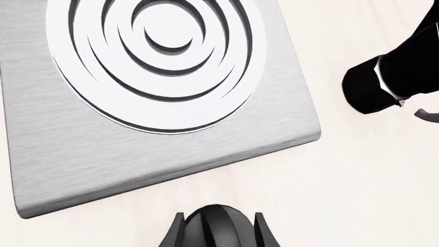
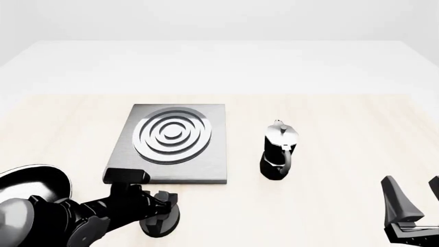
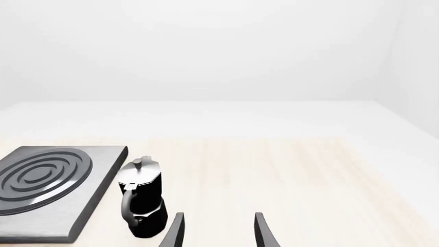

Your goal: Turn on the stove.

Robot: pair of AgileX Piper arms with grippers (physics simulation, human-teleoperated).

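Observation:
The stove [image 2: 214, 163] is a flat brushed-grey slab with a round burner [image 2: 172, 135] of silver rings, left of the table's middle. Its black ridged knob [image 2: 161, 226] stands apart on the table, just in front of the slab's near edge. My left gripper [image 2: 163, 210] is down over the knob. In the left wrist view the knob [image 1: 218, 226] fills the gap between the two fingers [image 1: 177, 231], which stand wide on either side of it, close against its sides. My right gripper [image 2: 412, 194] is open and empty at the front right.
A small black-and-silver moka pot [image 2: 280, 152] stands upright just right of the stove; it also shows in the left wrist view [image 1: 391, 77] and the right wrist view [image 3: 143, 203]. The light wooden table [image 2: 329, 118] ends at a pale far edge.

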